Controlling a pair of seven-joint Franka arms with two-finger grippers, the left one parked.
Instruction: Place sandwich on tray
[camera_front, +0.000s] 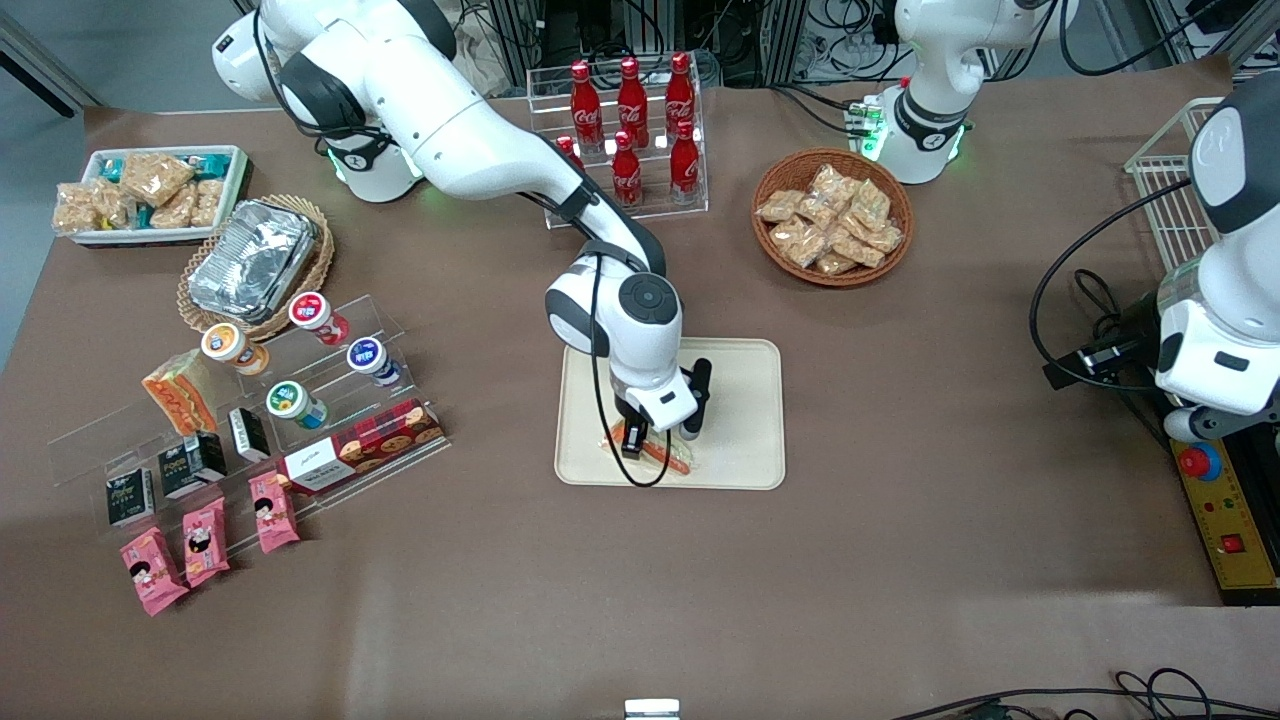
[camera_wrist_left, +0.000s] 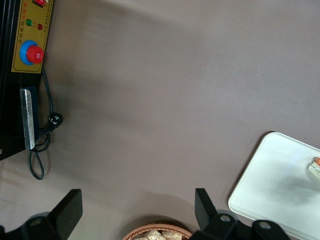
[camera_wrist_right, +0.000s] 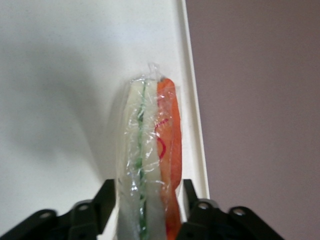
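Observation:
The sandwich (camera_front: 668, 459) is a clear-wrapped wedge with pale bread and orange and green layers. It lies on the cream tray (camera_front: 745, 400), near the tray's edge nearest the front camera. My right gripper (camera_front: 661, 440) is low over it, fingers straddling it. In the right wrist view the sandwich (camera_wrist_right: 150, 140) stands on edge between the open fingers (camera_wrist_right: 109, 195) of the gripper (camera_wrist_right: 149, 190), with a thin gap on each side, close to the tray's rim (camera_wrist_right: 192, 125). The left wrist view shows a corner of the tray (camera_wrist_left: 280, 185) and a bit of the sandwich (camera_wrist_left: 315, 167).
A second wrapped sandwich (camera_front: 180, 392) sits on the clear shelf rack (camera_front: 330, 400) with cups, boxes and pink packets (camera_front: 205, 540) toward the working arm's end. Cola bottle rack (camera_front: 630, 125), wicker snack basket (camera_front: 832, 215), foil-tray basket (camera_front: 255, 262) and white bin (camera_front: 150, 192) stand farther back.

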